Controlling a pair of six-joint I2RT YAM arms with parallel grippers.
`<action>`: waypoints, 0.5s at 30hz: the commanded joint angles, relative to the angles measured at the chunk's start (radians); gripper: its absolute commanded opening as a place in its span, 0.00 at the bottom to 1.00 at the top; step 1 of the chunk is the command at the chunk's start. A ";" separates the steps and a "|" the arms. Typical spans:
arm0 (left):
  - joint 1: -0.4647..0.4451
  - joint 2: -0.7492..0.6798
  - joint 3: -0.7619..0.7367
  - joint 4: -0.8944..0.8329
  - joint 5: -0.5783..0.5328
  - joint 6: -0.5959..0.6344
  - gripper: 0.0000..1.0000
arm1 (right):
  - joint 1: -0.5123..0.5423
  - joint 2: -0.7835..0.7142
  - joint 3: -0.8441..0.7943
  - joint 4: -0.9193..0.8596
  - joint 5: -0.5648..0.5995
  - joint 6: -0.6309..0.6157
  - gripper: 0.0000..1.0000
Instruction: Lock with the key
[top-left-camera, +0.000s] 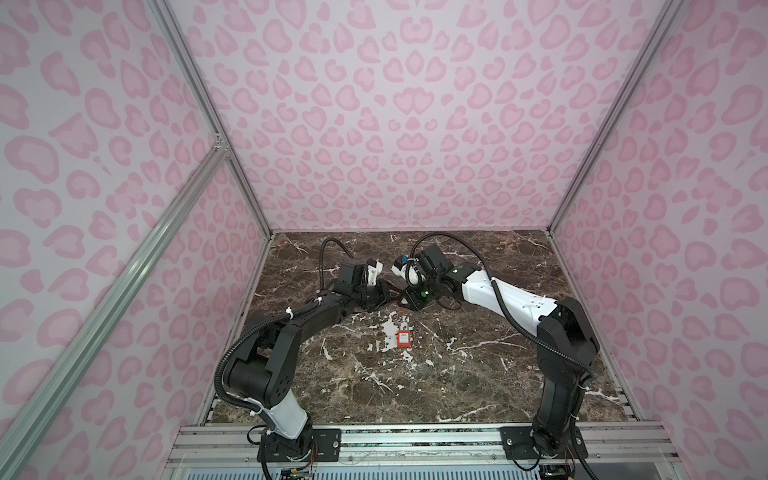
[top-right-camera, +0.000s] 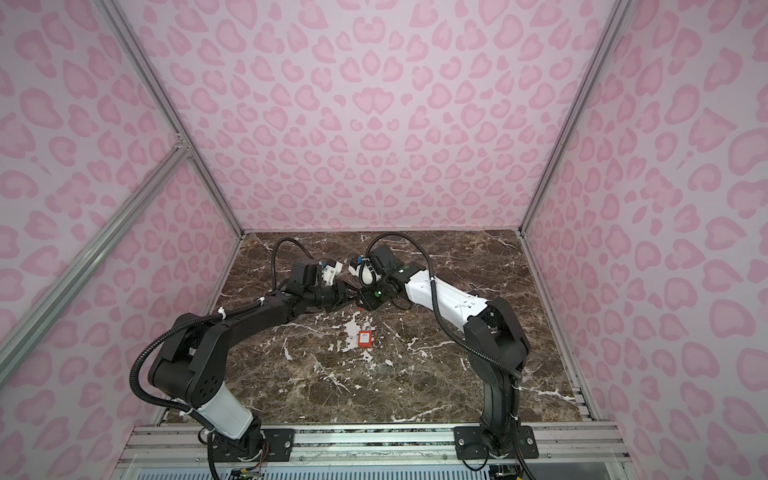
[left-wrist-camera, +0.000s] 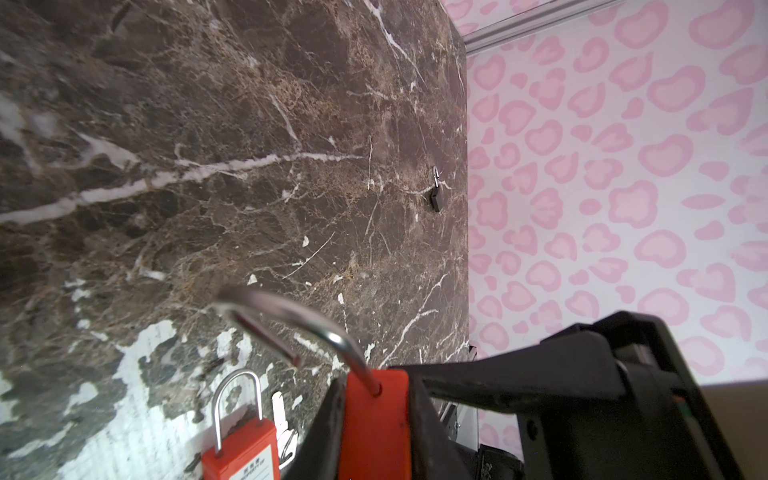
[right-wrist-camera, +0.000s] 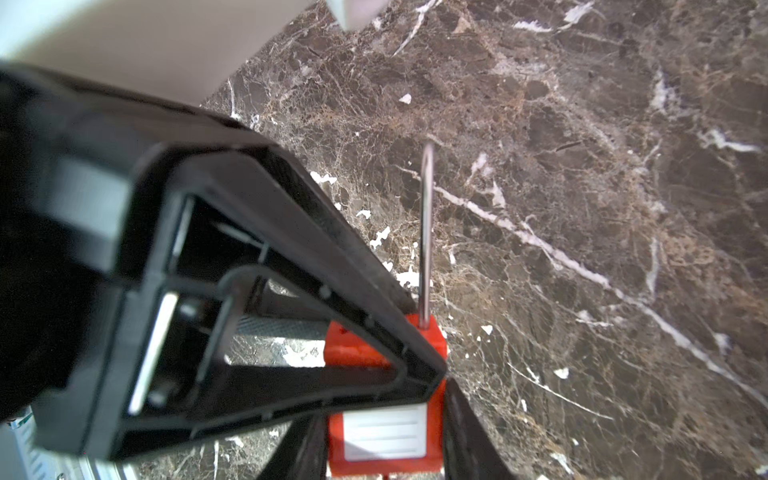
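A red padlock (left-wrist-camera: 374, 424) is held off the marble table between both arms at the middle back. My left gripper (left-wrist-camera: 376, 388) is shut on its broad faces. Its steel shackle (left-wrist-camera: 291, 316) is swung open, one leg free of the body. My right gripper (right-wrist-camera: 384, 415) is shut on the same padlock (right-wrist-camera: 382, 432), white label facing the camera, and a left finger (right-wrist-camera: 291, 332) crosses above it. In both top views only a red sliver (top-left-camera: 402, 308) (top-right-camera: 361, 308) shows between the grippers. A pale key (left-wrist-camera: 281, 415) lies on the table. The held padlock's keyhole end is hidden.
A second red padlock (top-left-camera: 404, 338) (top-right-camera: 364, 338) (left-wrist-camera: 241, 444), shackle closed, lies flat at the table's middle beside the key and its ring (top-right-camera: 378, 343). A small black padlock (left-wrist-camera: 436, 199) lies near the pink patterned wall. Pink walls enclose the table on three sides.
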 joint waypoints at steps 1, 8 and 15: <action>-0.004 -0.023 0.011 -0.016 0.033 0.006 0.16 | 0.005 -0.010 0.001 0.083 -0.029 0.016 0.33; 0.019 -0.090 0.016 -0.019 0.029 -0.007 0.12 | -0.023 -0.110 -0.095 0.199 -0.077 0.103 0.63; 0.041 -0.269 0.001 0.077 -0.055 -0.023 0.10 | -0.188 -0.306 -0.419 0.961 -0.275 0.691 0.67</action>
